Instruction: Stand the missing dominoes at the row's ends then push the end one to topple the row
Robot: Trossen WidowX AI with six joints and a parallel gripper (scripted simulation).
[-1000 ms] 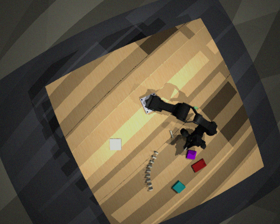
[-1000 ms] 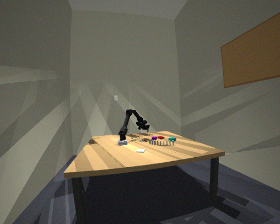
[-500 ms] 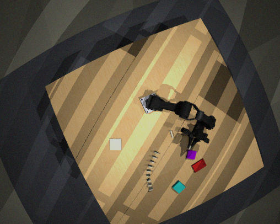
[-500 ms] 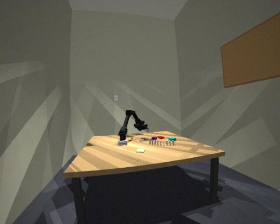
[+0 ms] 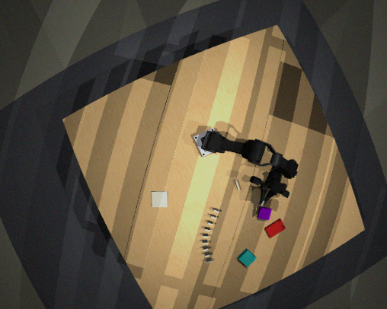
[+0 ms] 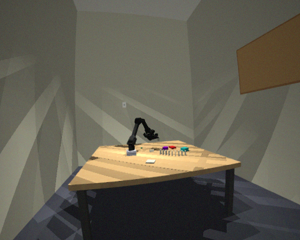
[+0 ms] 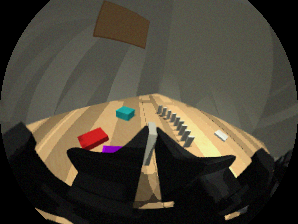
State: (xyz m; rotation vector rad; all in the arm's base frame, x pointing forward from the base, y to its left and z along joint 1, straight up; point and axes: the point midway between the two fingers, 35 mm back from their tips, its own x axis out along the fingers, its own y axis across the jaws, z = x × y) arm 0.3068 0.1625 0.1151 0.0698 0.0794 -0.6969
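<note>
My gripper [image 5: 263, 202] [image 6: 157, 137] [image 7: 150, 129] is shut on a pale domino [image 7: 150, 146], which stands out between the fingertips in the wrist view. It is held well above the table, near the purple block in the top view. A curved row of several standing dominoes [image 5: 206, 234] [image 6: 166, 153] [image 7: 189, 141] is to the right of the gripper in the wrist view, apart from it. Another pale domino [image 5: 238, 185] is apart from the row, between the arm's base and the gripper; it seems to lie flat.
A purple block [image 5: 264, 213] [image 6: 165, 148] [image 7: 111, 149] is just beyond the gripper. A red block [image 5: 275, 228] [image 6: 172, 147] [image 7: 93, 138] and a teal block [image 5: 247, 258] [image 6: 184, 149] [image 7: 125, 113] lie farther off. A white square [image 5: 159, 199] [image 6: 150, 161] [image 7: 221, 135] lies across the row.
</note>
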